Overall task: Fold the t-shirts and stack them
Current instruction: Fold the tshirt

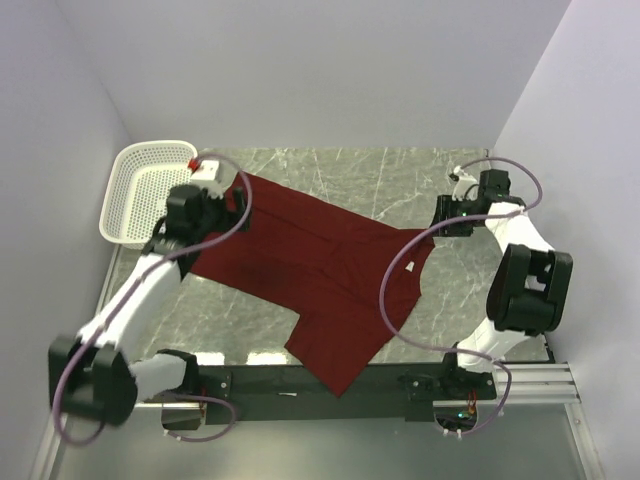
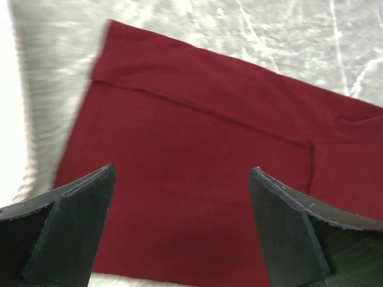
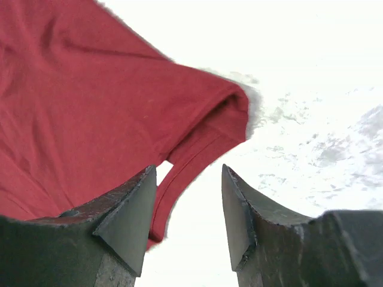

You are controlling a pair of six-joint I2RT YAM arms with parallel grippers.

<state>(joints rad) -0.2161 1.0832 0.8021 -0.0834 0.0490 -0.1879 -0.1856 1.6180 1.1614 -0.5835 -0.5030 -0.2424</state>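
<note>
The maroon t-shirt (image 1: 320, 270) lies spread on the marble table, running slantwise from far left to the near edge, where a part hangs over the front. My left gripper (image 1: 222, 203) hovers over the shirt's far-left end. In the left wrist view it (image 2: 182, 172) is open and empty above the flat cloth (image 2: 197, 155), with a hem line across it. My right gripper (image 1: 447, 215) is just right of the shirt's right end. In the right wrist view it (image 3: 188, 170) is open and empty, with the shirt's neckline (image 3: 191, 149) beside its left finger (image 3: 128, 215).
A white perforated basket (image 1: 140, 190) stands at the far left, next to my left arm. Walls close in the table on the left, back and right. A black rail (image 1: 400, 380) runs along the near edge. Bare marble (image 1: 460, 290) lies right of the shirt.
</note>
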